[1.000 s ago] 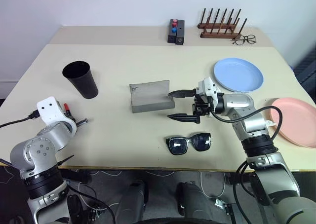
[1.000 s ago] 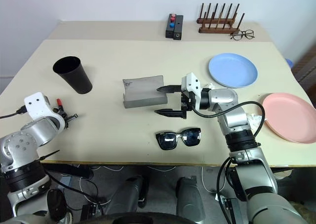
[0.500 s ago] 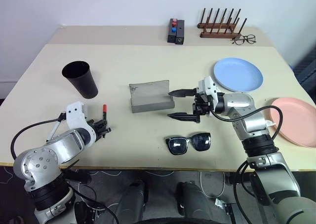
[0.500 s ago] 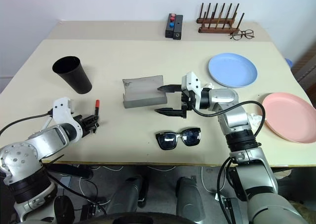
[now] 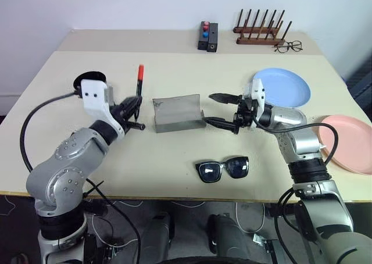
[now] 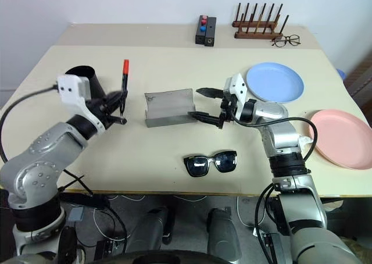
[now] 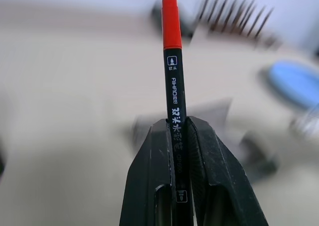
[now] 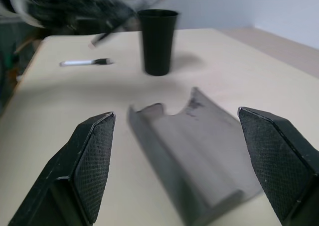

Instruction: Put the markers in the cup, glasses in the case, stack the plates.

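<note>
Beige table (image 5: 174, 159): left gripper (image 5: 135, 108) clamps red-ended marker (image 5: 139, 88), next drop into cup (image 8: 157, 41); right gripper (image 5: 224, 110) jaws apart beside case (image 5: 178, 113).

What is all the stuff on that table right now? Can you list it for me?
red-end marker: 1, dark body, held upright by left tool beside the cup
white marker: 1, black cap, lying on table near the cup
cup: 1, black, left side
case: 1, grey, open, table centre
sunglasses: 1, black, near front edge
blue plate: 1, right side
pink plate: 1, far right edge
button box: 1, black with red and blue buttons, back
rack: 1, brown wood, back
spectacles: 1, thin-rimmed, beside rack
left tool: shut on marker
right tool: open, at the case's right end
</note>
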